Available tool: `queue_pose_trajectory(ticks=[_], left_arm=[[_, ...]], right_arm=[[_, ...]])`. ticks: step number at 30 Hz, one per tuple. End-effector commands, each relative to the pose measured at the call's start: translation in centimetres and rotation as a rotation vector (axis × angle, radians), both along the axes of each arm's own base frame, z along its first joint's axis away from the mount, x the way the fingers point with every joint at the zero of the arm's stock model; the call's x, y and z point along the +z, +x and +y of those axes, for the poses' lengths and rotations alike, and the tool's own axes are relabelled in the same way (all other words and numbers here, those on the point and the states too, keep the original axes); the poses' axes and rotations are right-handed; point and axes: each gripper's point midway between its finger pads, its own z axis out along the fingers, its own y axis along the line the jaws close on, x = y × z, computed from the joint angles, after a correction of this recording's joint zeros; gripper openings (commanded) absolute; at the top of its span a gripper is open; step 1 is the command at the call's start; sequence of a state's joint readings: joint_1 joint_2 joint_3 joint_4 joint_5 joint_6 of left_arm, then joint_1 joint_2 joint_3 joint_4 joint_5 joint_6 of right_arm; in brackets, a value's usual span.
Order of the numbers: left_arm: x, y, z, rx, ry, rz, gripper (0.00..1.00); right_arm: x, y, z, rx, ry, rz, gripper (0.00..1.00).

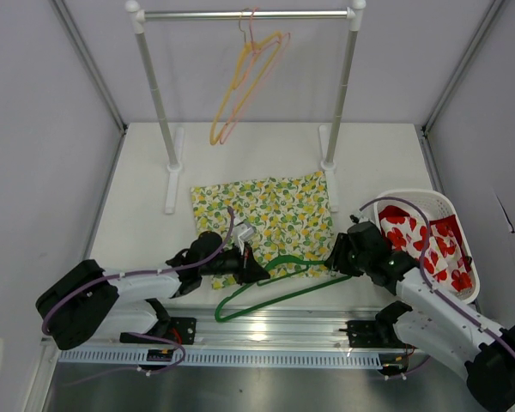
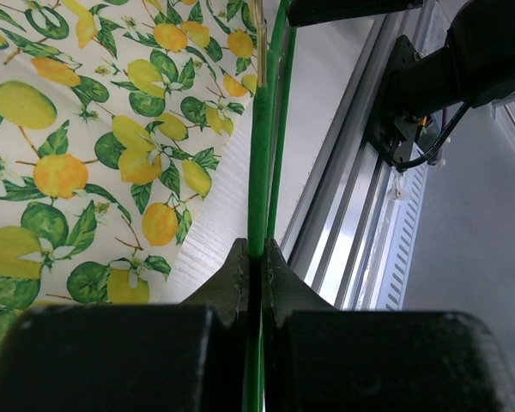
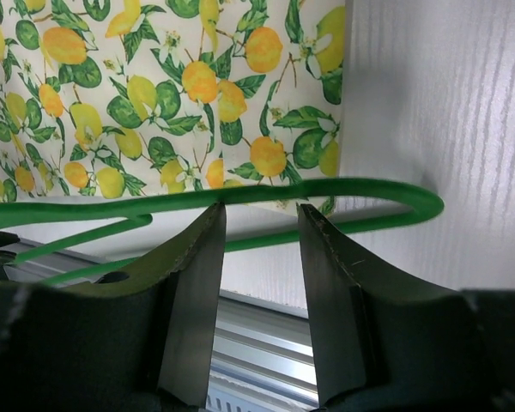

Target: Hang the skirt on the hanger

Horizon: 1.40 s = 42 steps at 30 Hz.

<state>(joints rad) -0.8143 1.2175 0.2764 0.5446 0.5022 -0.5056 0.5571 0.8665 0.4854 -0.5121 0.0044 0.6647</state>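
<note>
The green hanger (image 2: 259, 172) is clamped near the table's front edge by the left gripper (image 2: 256, 257). The jaws of the right gripper (image 3: 257, 215) are held partly open over its curved end. Beyond, the lemon-print skirt (image 1: 266, 210) is spread flat on the table (image 1: 146, 223).

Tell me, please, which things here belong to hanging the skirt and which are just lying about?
Job in hand:
skirt
green hanger, at the skirt's near edge
left pincer, shut on the green hanger
right pincer, open astride the green hanger

Lying about:
rack
two hangers on the rack
basket
red-flowered cloth in the basket
</note>
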Motion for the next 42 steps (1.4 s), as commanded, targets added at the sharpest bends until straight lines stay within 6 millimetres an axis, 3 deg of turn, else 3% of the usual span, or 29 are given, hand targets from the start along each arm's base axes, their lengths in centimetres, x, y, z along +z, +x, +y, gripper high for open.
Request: queue_pose_trajectory(ticks=[1, 6, 13, 22, 35, 39, 42], left_arm=[[0.7, 1.0, -0.1, -0.006, -0.013, -0.070, 0.00], [0.5, 1.3, -0.1, -0.001, -0.001, -0.071, 0.00], [-0.1, 1.1, -0.3, -0.027, 0.004, -0.052, 0.00], [-0.8, 0.9, -0.3, -0.029, 0.011, -0.034, 0.00], [-1.3, 0.8, -0.3, -0.030, 0.019, -0.019, 0.00], [-1.4, 0.9, -0.3, -0.026, 0.024, -0.017, 0.00], [-1.5, 1.3, -0.4, -0.016, 0.030, -0.019, 0.00]], right_arm=[[0.1, -0.1, -0.9, -0.049, -0.014, -0.020, 0.46], [0.7, -0.1, -0.9, -0.057, 0.004, -0.050, 0.46], [-1.7, -0.7, -0.9, -0.049, -0.021, 0.000, 0.46], [-3.3, -0.5, -0.7, -0.055, -0.036, 0.015, 0.46], [-3.7, 0.5, -0.3, -0.066, -0.073, 0.005, 0.44], [-3.9, 0.6, -0.2, -0.072, -0.070, 0.009, 0.28], [-2.6, 1.1, 0.1, -0.072, -0.063, -0.010, 0.22]])
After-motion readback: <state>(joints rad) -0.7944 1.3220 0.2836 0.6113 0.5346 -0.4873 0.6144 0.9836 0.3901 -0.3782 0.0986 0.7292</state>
